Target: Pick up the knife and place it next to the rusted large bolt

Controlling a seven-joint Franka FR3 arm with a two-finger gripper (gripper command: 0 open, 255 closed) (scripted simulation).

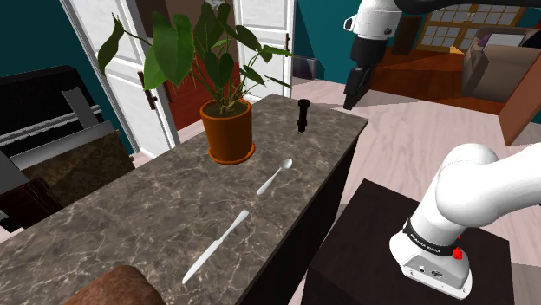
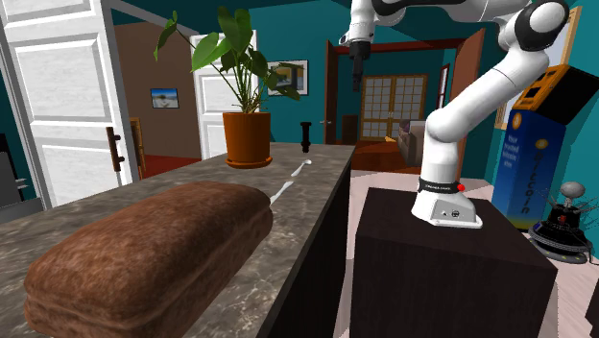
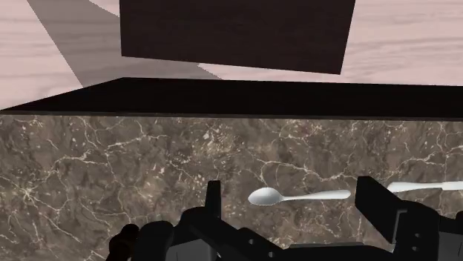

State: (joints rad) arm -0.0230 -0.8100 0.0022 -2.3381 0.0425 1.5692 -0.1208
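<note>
Nearest the shoulder camera, a brown loaf-like lump is sitting at the near end of the marbled table. Just beyond it the knife, drawn plain white, is lying flat on the top, running lengthwise along the table. Farther on, a white spoon is lying roughly in line with the knife but apart from it. A leafy plant in an orange-brown pot is standing beside the spoon, toward the shoulder view's left. At the far end the bolt, rendered dark, is standing upright, well apart from the knife.

Farthest of all, the gripper is hanging high in the air near that far end, touching nothing. In the wrist view its fingers are standing wide apart and empty, with the spoon showing far below between them.

By this showing, nothing of the task is done yet. The knife is lying ungrasped, so the descent to it, the grasp, the carry past spoon and pot, and the placing beside the bolt all remain.
</note>
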